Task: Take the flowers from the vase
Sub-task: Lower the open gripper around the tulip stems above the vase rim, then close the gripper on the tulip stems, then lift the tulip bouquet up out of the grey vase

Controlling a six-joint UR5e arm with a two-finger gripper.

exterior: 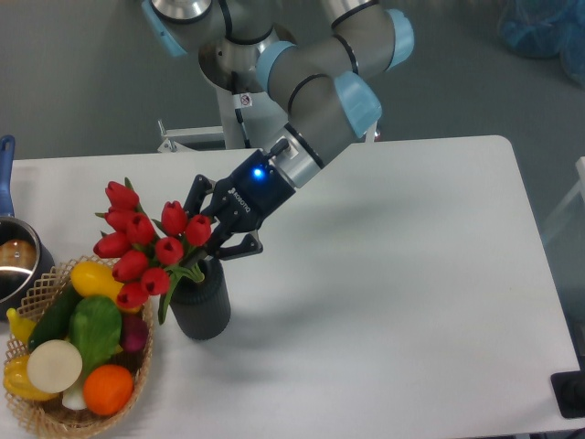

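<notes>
The flowers (151,245), a bunch of red tulip buds with green stems and leaves, stand in the dark grey ribbed vase (203,306) at the front left of the white table (393,274). The bunch leans left, over the basket. My gripper (208,240) reaches down from the upper right and sits right behind the buds, just above the vase mouth. Its jaws look spread, one on each side of the top of the stems. The buds hide the fingertips, so I cannot see contact with the stems.
A wicker basket (37,416) of fruit and vegetables sits just left of the vase, almost touching it. A metal pot (14,261) with a blue handle (5,169) is at the left edge. The arm's base stands behind the table's far edge.
</notes>
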